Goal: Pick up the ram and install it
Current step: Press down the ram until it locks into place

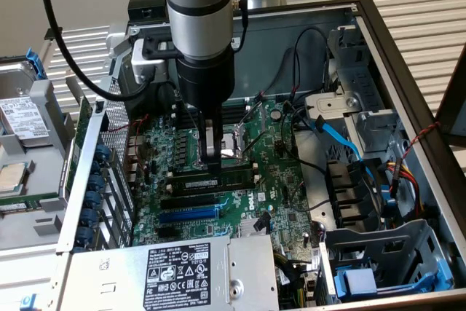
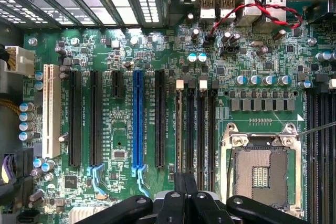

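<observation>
Here my pincer (image 1: 211, 167) is clenched, the two fingers pressed together with nothing between them. In the exterior view it hangs straight down from my arm (image 1: 198, 20) into the open computer case (image 1: 408, 56), and its tip is touching, or almost touching, the ram (image 1: 218, 178). The ram is the long green stick with dark chips; it lies along the memory slots on the motherboard (image 1: 280, 187), just in front of the processor socket (image 1: 227, 143), and it seems to sit in one slot, though I cannot tell if it is pushed fully down.

In the wrist view my closed fingers (image 2: 185, 186) come up over the board beside the memory slots (image 2: 195, 124), and the stick in the slot there looks thin from above. The blue expansion slot (image 2: 137, 119) stands near them, with black slots on both sides and a white slot (image 2: 49, 109) farther away. The processor socket is open, with its metal frame around it.

In the exterior view the power supply (image 1: 175, 274) with a black label is at the near side of the case, a blue cable (image 1: 338, 132) runs on the exterior view's right, and a hard drive (image 1: 22, 118) lies outside the case on the exterior view's left.
</observation>
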Tool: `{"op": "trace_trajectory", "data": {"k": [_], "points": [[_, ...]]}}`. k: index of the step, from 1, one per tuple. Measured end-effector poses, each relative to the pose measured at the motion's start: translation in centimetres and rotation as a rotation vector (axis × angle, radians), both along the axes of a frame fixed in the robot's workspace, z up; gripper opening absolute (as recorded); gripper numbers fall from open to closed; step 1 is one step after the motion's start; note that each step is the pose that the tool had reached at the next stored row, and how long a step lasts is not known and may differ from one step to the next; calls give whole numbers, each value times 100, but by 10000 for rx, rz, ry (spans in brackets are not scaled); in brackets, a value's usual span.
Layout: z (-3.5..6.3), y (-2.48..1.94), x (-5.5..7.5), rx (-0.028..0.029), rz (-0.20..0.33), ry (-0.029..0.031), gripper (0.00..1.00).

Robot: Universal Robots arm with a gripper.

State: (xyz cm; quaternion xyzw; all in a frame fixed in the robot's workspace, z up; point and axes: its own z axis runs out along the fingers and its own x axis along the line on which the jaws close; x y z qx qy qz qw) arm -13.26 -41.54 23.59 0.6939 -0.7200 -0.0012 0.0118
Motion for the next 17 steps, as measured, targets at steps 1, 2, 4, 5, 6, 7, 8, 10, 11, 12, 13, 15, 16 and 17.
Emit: {"op": "trace_trajectory", "data": {"k": [1,2,4,5,6,7,8,10,11,12,13,15,16,17], "points": [[-2,0,0,0,0,0,11],[-5,0,-1,0,0,-2,11],[-11,2,-1,-6,0,-2,11],[-15,3,-1,-11,0,-2,11],[-17,4,-1,-14,-1,-1,11],[-20,5,-1,-15,0,-1,11],[-23,5,-1,-16,0,-1,11],[-29,7,-1,-17,0,-1,11],[-31,7,-1,-18,0,0,11],[-33,8,-1,-18,0,0,11],[-34,8,-1,-19,0,-1,11],[-38,8,-1,-22,0,-1,11],[-39,8,-1,-24,0,0,11],[-40,8,-1,-25,0,0,11]]}}
